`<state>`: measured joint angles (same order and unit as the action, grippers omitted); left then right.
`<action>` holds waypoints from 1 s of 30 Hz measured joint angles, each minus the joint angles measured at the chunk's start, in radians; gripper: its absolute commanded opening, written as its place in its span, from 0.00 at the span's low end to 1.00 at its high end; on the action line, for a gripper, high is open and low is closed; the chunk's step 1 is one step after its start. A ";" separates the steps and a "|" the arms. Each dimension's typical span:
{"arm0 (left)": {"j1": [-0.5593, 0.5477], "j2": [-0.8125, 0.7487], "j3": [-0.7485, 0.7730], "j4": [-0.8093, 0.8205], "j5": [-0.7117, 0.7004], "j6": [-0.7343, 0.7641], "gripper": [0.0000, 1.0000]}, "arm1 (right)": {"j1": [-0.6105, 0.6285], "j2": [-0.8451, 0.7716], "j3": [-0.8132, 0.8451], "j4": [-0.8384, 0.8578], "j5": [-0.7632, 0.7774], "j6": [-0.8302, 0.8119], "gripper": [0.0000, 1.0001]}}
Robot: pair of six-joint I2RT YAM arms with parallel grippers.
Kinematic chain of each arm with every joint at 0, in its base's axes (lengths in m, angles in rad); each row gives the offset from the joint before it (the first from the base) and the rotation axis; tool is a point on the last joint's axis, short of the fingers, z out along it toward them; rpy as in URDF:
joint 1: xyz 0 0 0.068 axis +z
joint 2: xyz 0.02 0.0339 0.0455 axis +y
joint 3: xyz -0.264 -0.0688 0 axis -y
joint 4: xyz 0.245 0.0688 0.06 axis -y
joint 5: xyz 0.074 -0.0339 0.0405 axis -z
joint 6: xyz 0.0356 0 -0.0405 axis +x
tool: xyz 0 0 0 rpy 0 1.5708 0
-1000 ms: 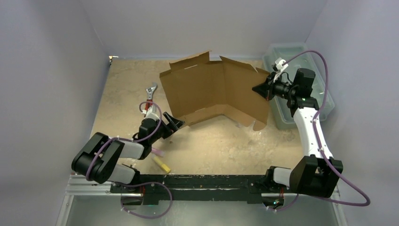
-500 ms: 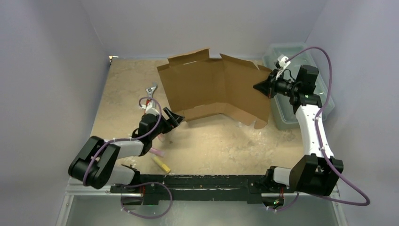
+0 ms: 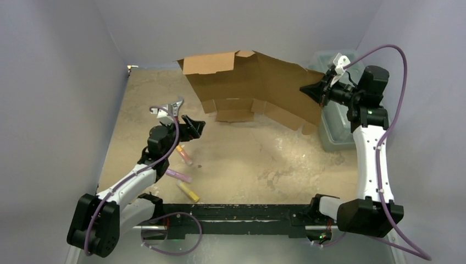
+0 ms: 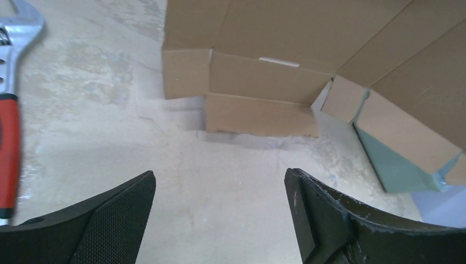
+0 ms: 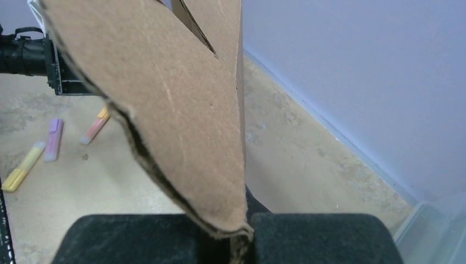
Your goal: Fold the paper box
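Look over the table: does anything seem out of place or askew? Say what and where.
The box stands slanted, not flat, its right flap pinched in the right gripper. A wrench and three markers lie loose on the left, near the open left gripper; they look unrelated to folding.

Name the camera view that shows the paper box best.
Top external: the whole paper box shows, standing half unfolded, its right panel pinched by the right hand. Left wrist shows only its lower flaps and panels. Right wrist shows only one flap up close, clamped in that hand.
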<state>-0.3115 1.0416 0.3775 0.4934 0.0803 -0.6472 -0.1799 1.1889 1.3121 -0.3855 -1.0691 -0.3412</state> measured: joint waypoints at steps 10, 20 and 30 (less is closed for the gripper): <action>0.058 -0.043 0.020 -0.018 -0.014 0.135 0.94 | -0.005 0.002 0.128 -0.072 -0.018 -0.001 0.00; 0.320 0.099 0.153 0.143 0.297 0.074 0.93 | -0.005 0.002 0.181 -0.125 -0.022 0.003 0.00; 0.354 0.238 0.160 0.346 0.613 -0.025 0.83 | -0.005 0.002 0.182 -0.131 -0.023 0.034 0.00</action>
<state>0.0429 1.2793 0.5377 0.8394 0.6933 -0.6724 -0.1844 1.1912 1.4937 -0.5163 -1.0920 -0.3073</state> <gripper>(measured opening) 0.887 0.008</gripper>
